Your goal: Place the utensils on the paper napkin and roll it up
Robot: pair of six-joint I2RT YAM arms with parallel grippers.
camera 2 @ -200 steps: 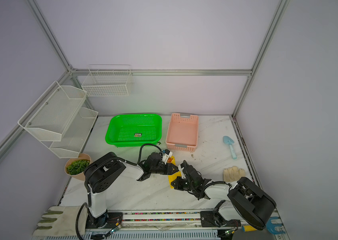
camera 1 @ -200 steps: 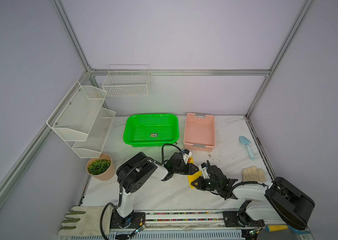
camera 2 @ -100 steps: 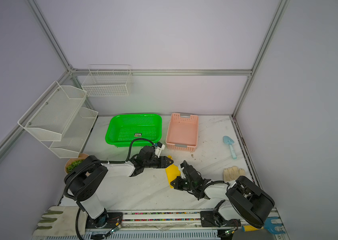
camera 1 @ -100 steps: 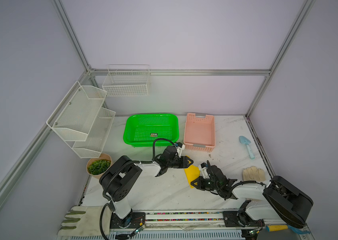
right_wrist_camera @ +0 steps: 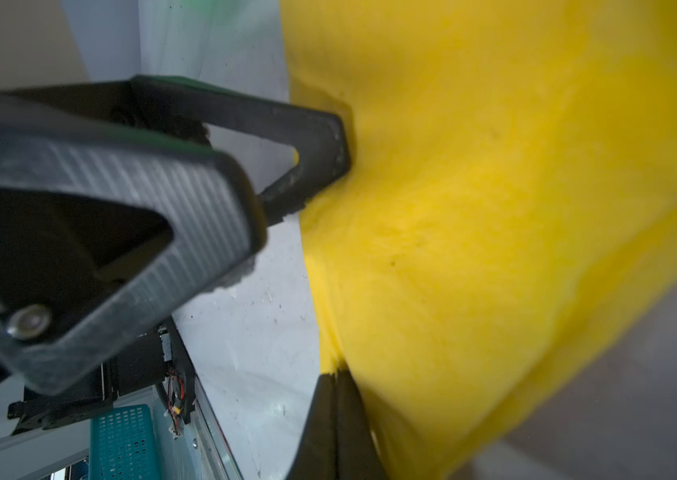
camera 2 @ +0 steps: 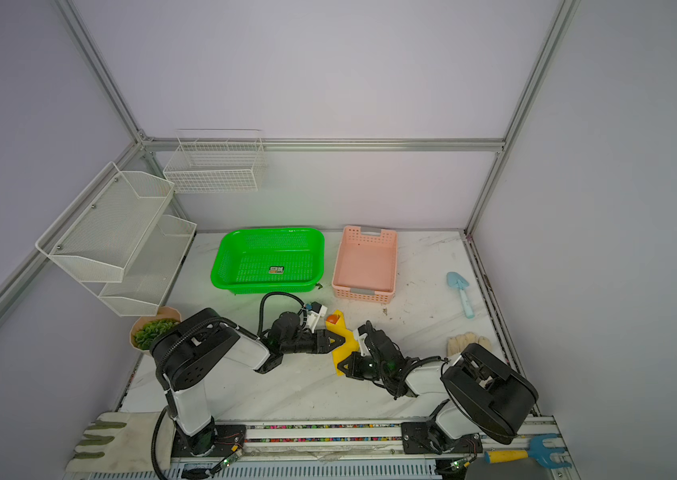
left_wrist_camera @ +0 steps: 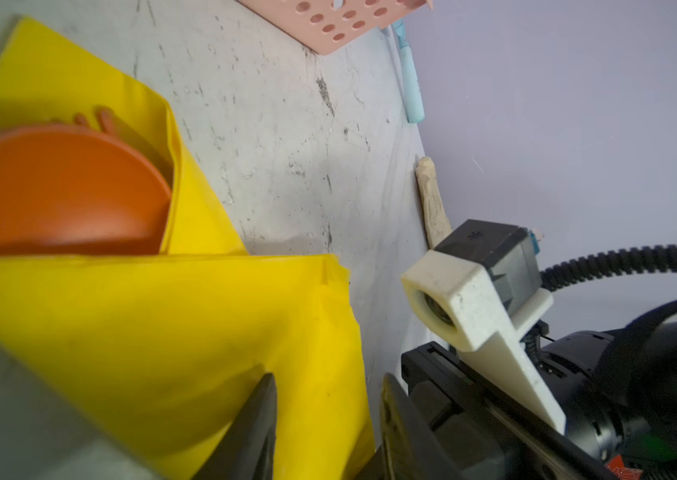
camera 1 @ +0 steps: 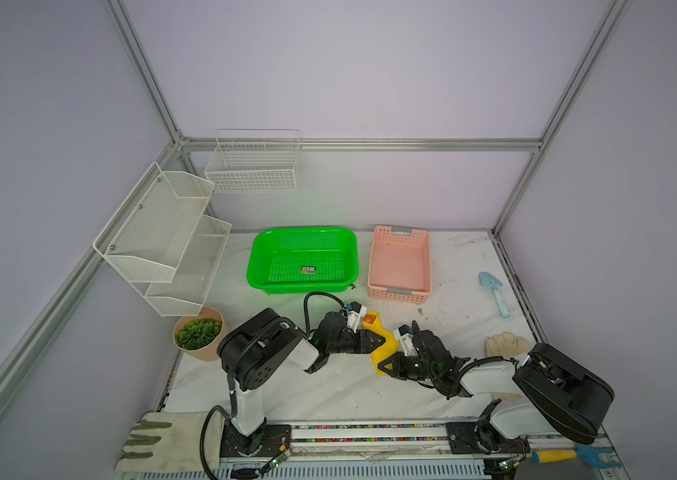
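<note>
The paper napkin (camera 1: 386, 347) (camera 2: 347, 347) lies folded over the utensils on the table between my two grippers. In the left wrist view the orange spoon bowl (left_wrist_camera: 58, 191) and fork tines (left_wrist_camera: 95, 118) poke out of the napkin's (left_wrist_camera: 162, 324) open end, and the spoon (camera 1: 368, 319) also shows in a top view. My left gripper (camera 1: 376, 343) (left_wrist_camera: 328, 399) is open, its jaws apart over the napkin's side edge and one fingertip (right_wrist_camera: 338, 141) against the paper. My right gripper (camera 1: 384, 368) (right_wrist_camera: 336, 390) is shut on the napkin's (right_wrist_camera: 494, 208) near corner.
A green basket (camera 1: 303, 286) and a pink basket (camera 1: 399, 293) stand behind the napkin. A light-blue trowel (camera 1: 494, 291) and a glove (camera 1: 507, 345) lie to the right. A potted plant (camera 1: 199, 336) and white wire shelves (camera 1: 170, 241) are on the left, and a rake (camera 1: 569, 455) lies front right.
The left arm swung left and stretched out half a second ago, baring more of the napkin, and has now come back with its gripper against the fold. The right gripper stayed at the corner.
</note>
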